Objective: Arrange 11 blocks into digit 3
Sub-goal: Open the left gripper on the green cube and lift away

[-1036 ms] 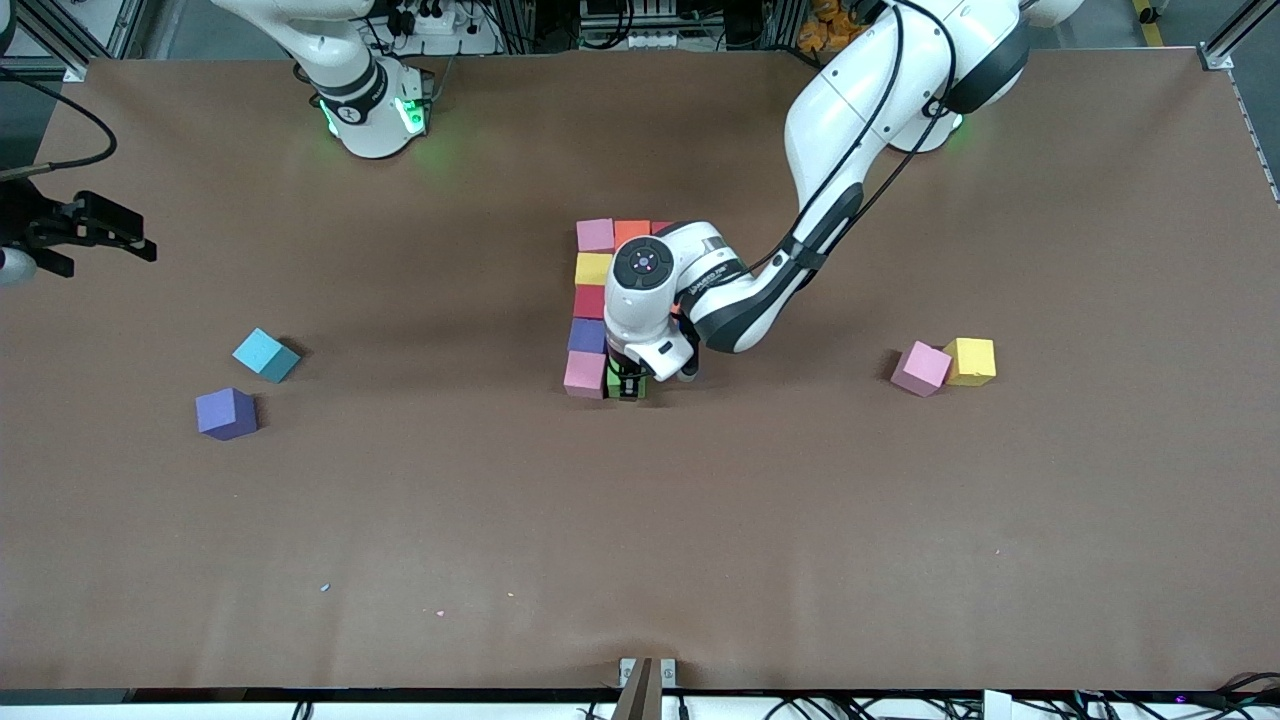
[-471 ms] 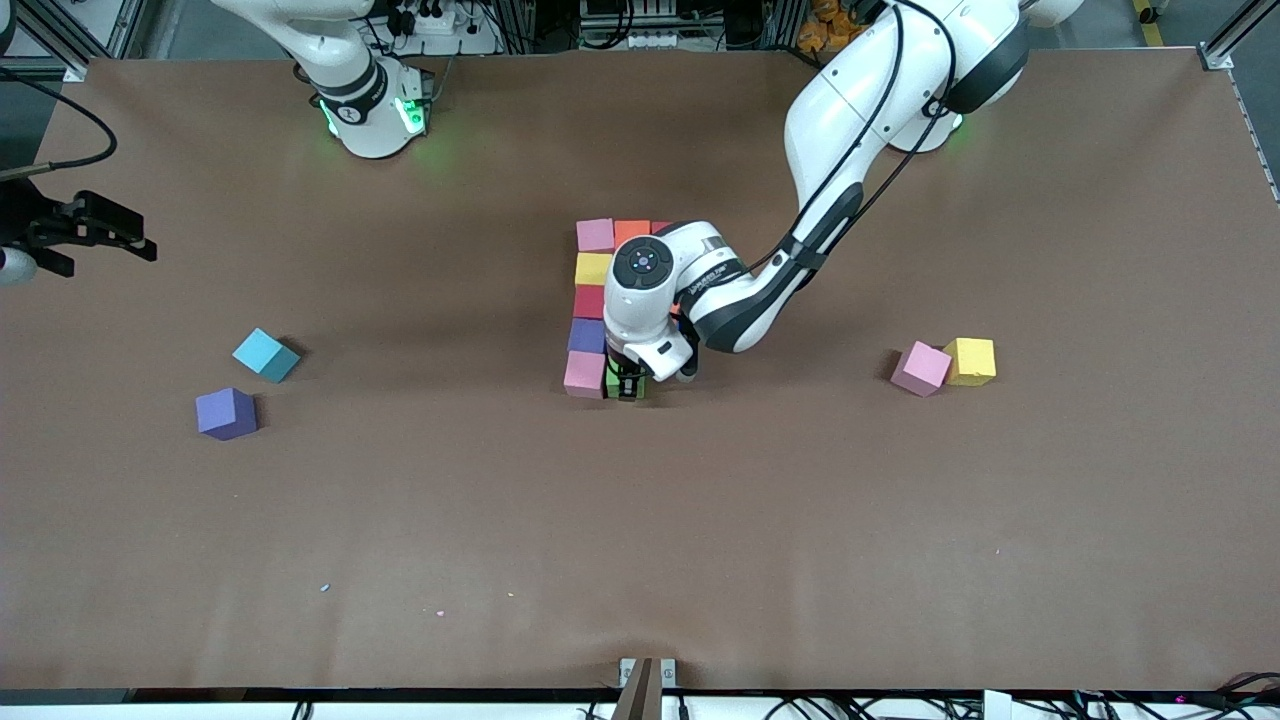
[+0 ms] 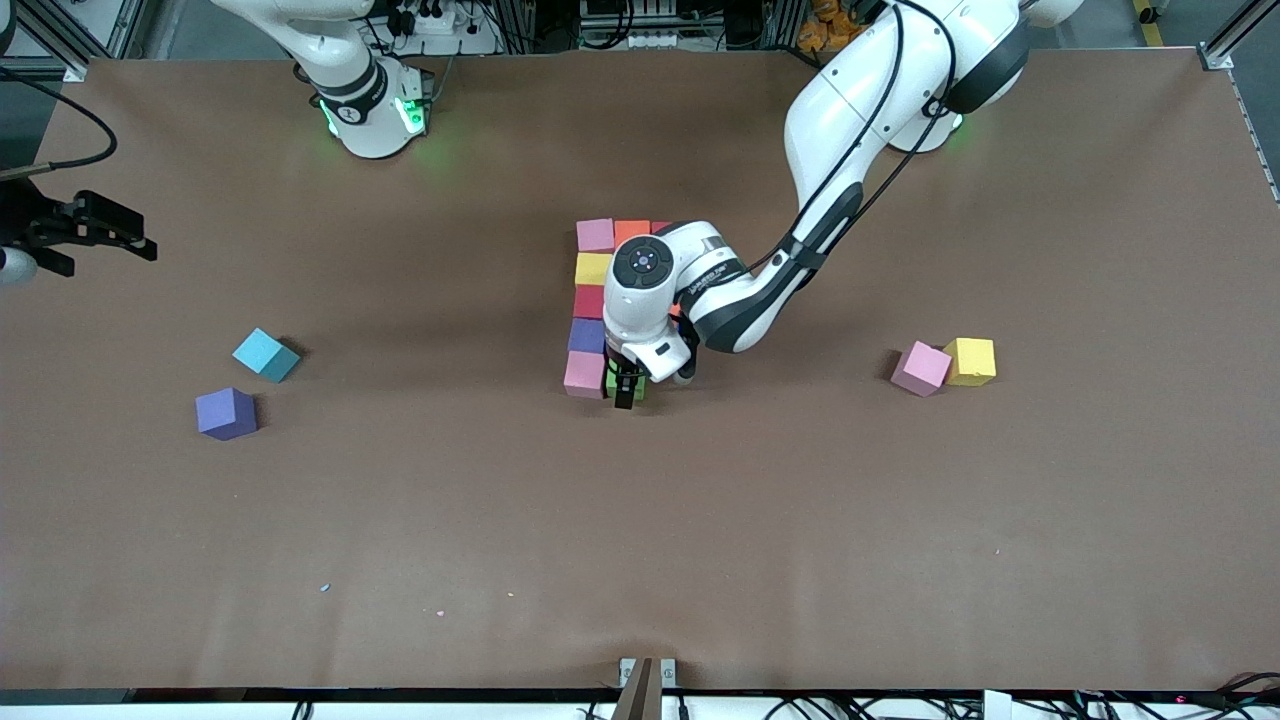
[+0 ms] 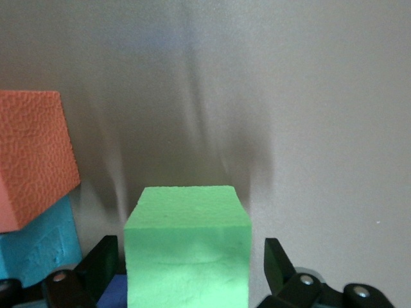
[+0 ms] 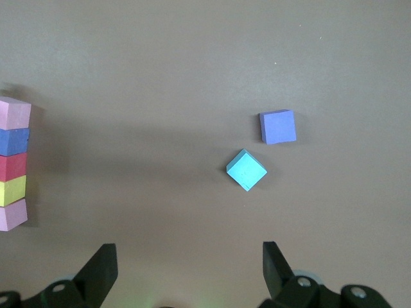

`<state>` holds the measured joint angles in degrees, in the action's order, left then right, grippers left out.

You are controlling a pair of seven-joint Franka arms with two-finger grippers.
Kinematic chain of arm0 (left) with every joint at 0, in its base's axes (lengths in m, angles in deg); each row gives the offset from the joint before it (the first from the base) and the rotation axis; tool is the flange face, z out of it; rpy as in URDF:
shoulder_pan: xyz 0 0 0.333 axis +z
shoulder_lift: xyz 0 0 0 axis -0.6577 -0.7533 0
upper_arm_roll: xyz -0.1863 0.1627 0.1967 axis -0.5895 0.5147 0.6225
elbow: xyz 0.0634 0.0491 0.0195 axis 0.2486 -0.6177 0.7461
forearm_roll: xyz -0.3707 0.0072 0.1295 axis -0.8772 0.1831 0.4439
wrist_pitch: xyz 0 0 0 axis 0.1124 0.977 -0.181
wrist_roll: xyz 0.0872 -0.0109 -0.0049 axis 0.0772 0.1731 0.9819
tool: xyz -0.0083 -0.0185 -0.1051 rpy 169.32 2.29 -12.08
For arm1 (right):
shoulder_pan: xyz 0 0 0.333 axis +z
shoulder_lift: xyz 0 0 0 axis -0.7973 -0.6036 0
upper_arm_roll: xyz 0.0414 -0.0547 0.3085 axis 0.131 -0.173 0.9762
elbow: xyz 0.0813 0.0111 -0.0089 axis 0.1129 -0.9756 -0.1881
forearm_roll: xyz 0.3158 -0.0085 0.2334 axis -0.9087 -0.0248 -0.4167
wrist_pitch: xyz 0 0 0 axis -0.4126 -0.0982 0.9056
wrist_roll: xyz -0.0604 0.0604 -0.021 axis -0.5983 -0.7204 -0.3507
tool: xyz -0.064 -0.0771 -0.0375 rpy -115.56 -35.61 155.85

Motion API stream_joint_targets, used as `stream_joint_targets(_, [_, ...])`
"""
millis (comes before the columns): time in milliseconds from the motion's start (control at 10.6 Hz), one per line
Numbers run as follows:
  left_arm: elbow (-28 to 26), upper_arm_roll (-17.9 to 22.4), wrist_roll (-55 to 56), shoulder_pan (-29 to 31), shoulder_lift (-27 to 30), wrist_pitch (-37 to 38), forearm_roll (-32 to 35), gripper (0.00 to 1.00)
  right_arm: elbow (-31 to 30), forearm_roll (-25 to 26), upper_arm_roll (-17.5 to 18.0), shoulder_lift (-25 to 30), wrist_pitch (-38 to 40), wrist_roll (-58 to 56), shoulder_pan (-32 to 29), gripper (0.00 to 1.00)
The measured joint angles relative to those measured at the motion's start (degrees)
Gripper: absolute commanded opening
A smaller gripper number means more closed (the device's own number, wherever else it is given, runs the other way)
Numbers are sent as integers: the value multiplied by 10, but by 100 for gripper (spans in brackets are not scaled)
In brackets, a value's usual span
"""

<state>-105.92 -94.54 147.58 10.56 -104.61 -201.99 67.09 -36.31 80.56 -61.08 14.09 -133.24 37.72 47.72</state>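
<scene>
A column of blocks stands mid-table: pink (image 3: 595, 235), yellow (image 3: 592, 268), red (image 3: 588, 301), purple (image 3: 587, 335) and pink (image 3: 584, 375). An orange block (image 3: 631, 232) lies beside the top pink one. A green block (image 3: 611, 381) rests on the table against the pink block nearest the front camera. My left gripper (image 3: 627, 392) is open and straddles it. In the left wrist view the green block (image 4: 186, 247) sits between the fingers (image 4: 277, 263) with gaps on both sides, next to an orange block (image 4: 32, 160) and a light blue one (image 4: 38, 247). My right gripper (image 5: 187, 250) waits open, high over the right arm's end.
Loose blocks lie toward the right arm's end: light blue (image 3: 265, 354) and purple (image 3: 226, 413), also in the right wrist view as light blue (image 5: 246, 170) and purple (image 5: 278, 126). A pink block (image 3: 920, 367) and a yellow block (image 3: 971, 361) touch near the left arm's end.
The left gripper's fingers have spread apart and let go of the green block, which stays on the table beside the pink one. The right arm has not moved.
</scene>
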Motion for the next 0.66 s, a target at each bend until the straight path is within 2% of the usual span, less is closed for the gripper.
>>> stream_joint_targets(659, [8, -3, -1, 0, 27, 0, -2, 100, 0, 0, 0, 0, 0, 0, 0, 100])
